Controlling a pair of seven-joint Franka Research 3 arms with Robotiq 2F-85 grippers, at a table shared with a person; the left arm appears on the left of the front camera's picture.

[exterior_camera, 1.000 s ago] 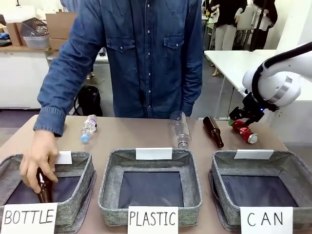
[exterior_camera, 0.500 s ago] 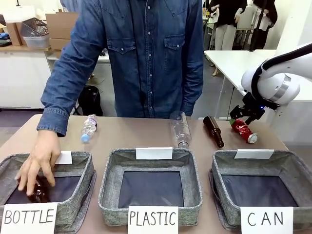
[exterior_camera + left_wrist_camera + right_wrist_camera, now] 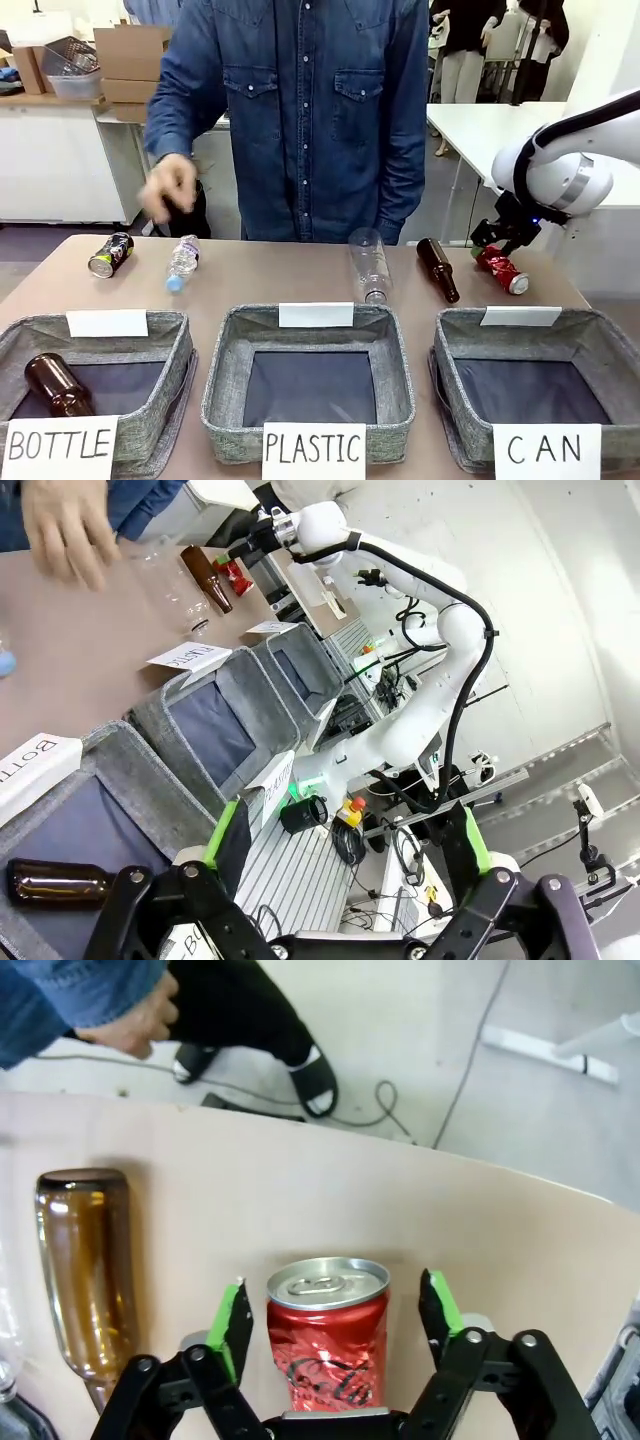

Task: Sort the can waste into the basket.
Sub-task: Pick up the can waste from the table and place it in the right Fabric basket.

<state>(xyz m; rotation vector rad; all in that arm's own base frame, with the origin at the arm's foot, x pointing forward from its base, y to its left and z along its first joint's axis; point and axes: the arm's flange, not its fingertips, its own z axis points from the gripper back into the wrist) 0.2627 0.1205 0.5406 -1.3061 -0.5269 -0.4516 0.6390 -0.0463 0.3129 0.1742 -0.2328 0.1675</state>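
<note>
The red can (image 3: 327,1340) lies on the table between the fingers of my right gripper (image 3: 335,1322), which is open, with a gap on each side of the can. In the front view the right gripper (image 3: 497,244) hangs over the red can (image 3: 503,268) at the table's far right. The dark can (image 3: 110,254) lies at the far left of the table, with no gripper near it. The CAN basket (image 3: 600,338) stands at the front right with nothing in it. My left gripper (image 3: 348,845) is open, off the table's side beyond the BOTTLE basket (image 3: 130,770).
A brown bottle (image 3: 438,268) lies just left of the red can, and clear plastic bottles (image 3: 368,264) (image 3: 182,262) lie along the far side. The PLASTIC basket (image 3: 222,350) stands in the middle. Another brown bottle (image 3: 58,384) lies in the BOTTLE basket. The person's hand (image 3: 170,188) is raised above the table's left.
The person's hand let go of the brown bottle in the BOTTLE basket and rose away, so the dark can behind it now shows. My right gripper has barely moved.
</note>
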